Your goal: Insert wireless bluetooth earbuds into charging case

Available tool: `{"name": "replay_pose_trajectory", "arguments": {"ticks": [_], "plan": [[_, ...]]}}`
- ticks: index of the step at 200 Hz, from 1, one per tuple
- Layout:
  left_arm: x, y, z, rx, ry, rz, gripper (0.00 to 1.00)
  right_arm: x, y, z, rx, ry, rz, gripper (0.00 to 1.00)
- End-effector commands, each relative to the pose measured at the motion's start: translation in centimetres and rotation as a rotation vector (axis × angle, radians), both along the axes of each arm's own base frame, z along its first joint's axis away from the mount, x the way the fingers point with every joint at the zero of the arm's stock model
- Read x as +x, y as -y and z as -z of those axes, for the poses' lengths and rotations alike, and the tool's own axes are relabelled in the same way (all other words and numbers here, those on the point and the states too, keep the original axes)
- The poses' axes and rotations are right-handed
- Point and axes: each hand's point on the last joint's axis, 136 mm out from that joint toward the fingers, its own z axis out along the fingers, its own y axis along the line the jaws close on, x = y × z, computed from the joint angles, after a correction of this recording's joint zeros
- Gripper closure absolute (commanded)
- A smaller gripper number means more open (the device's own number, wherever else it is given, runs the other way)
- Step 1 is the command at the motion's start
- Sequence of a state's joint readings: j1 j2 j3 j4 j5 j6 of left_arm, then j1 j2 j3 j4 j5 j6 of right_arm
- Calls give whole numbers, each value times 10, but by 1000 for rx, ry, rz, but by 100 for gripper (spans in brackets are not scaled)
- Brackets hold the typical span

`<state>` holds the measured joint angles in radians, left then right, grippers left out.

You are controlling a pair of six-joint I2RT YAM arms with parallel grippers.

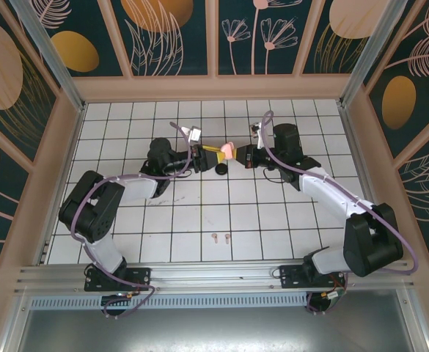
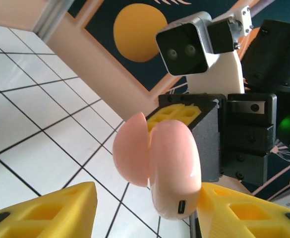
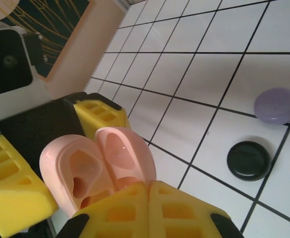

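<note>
One pink charging case [image 3: 102, 166], lid open: clamped in my right hand [image 3: 148, 192]; left hand [image 2: 147, 198] spread apart around it.

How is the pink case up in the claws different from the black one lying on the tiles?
The pink case is hinged open with its hollows showing; the black case is shut. The pink case is held off the table by the right gripper, closed on its edge; the black case lies flat on it, untouched. Both are smooth, rounded shells.
</note>
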<state>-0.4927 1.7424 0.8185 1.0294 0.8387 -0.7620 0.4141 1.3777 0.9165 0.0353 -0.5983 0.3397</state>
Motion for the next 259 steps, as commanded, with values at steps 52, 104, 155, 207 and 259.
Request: {"name": "replay_pose_trajectory", "arguments": {"ticks": [52,104,155,207,259], "plan": [[7,-15,-17,214,120,56,37,9,21,8,-215,93,42,100],[-3,-11,-8,360,115,219,36,11,27,15,-357,171,-12,100],[-10,-10,6,400,66,297,37,6,15,10,-401,218,-92,100],[-14,-9,13,399,50,340,41,2,-6,14,-434,218,-152,100],[-16,-8,18,392,37,363,42,-2,-24,18,-448,218,-189,100]]}}
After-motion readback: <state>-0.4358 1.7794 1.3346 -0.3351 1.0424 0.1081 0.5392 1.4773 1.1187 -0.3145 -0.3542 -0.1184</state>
